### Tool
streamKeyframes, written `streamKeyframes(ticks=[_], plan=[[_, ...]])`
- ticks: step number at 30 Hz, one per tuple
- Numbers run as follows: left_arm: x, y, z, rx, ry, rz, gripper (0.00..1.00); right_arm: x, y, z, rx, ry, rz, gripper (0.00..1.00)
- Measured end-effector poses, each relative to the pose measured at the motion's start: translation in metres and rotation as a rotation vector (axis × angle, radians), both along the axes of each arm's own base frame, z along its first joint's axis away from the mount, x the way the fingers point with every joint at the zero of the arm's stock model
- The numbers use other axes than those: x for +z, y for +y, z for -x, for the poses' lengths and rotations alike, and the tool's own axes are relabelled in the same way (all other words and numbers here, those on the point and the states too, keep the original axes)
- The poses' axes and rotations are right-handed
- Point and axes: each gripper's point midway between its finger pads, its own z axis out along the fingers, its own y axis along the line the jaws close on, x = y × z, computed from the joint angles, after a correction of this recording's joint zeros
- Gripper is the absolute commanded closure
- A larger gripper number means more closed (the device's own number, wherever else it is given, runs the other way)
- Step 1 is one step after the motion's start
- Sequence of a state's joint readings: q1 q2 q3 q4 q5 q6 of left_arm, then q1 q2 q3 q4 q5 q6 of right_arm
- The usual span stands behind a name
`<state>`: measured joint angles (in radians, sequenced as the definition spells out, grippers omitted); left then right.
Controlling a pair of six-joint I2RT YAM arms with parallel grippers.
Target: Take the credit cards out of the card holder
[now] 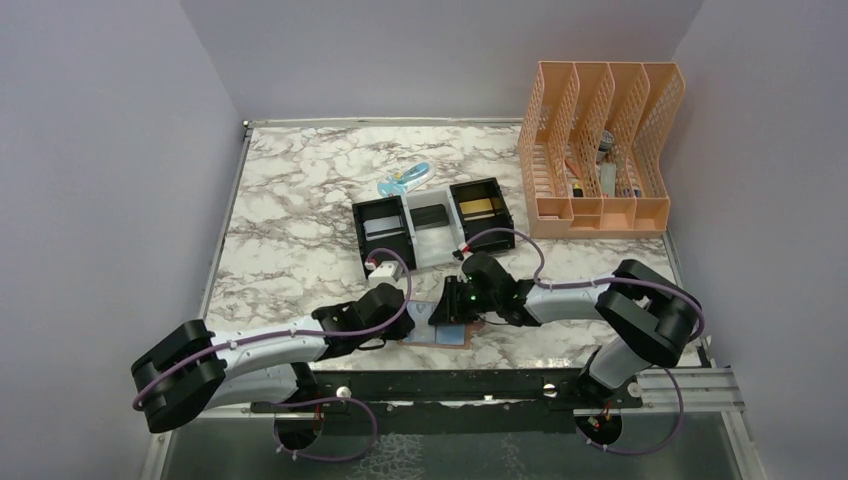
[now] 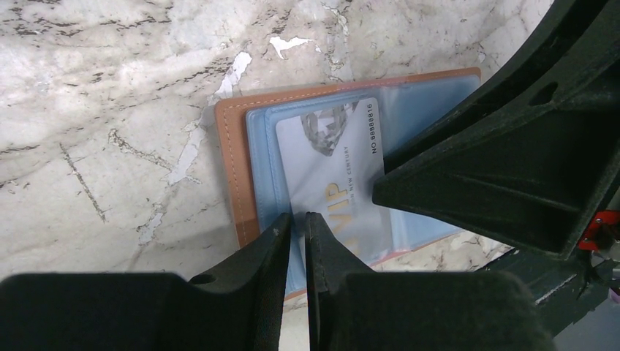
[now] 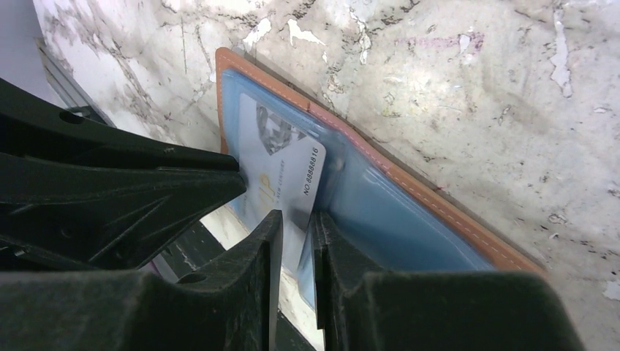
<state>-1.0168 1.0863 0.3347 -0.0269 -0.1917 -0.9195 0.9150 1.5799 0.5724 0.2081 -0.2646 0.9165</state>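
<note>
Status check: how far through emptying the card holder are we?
Done: a gold card and a silvery card lie in the tray; its middle slot is unclear. In hand: the left gripper and right gripper both pinch at the VIP card in the open card holder. Left: pulling it free; the other visible pocket looks empty.

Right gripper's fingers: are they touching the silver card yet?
Touching. In the right wrist view the silver card runs down into the slot between the fingers of the right gripper, filling only part of it, with blue holder showing beside the right-hand finger.
</note>
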Motion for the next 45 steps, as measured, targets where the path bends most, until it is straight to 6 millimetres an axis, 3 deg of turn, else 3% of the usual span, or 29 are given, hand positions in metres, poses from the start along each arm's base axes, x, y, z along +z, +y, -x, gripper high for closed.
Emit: streamKeyframes(ticks=[7,18,28,33,39,45], plan=[[0.000,0.002,0.001,0.006,0.001,0.009,0.83,-0.003,0.001,0.002,-0.016,0.018,-0.026,0.99],[0.000,0.003,0.001,0.018,0.000,0.014,0.83,0.004,-0.002,0.003,-0.014,0.001,-0.043,0.99],[-0.001,0.004,0.000,0.036,0.000,0.025,0.84,0.005,-0.023,0.001,-0.021,0.005,-0.040,0.99],[0.001,0.003,0.000,0.036,-0.001,0.028,0.69,0.001,-0.035,0.000,-0.026,0.019,-0.038,0.99],[0.014,0.000,-0.003,0.015,-0.016,0.015,0.60,0.000,-0.035,0.002,-0.013,0.033,-0.043,0.99],[0.035,-0.018,-0.008,-0.036,-0.056,0.067,0.67,-0.001,-0.035,0.003,-0.016,0.039,-0.052,0.99]])
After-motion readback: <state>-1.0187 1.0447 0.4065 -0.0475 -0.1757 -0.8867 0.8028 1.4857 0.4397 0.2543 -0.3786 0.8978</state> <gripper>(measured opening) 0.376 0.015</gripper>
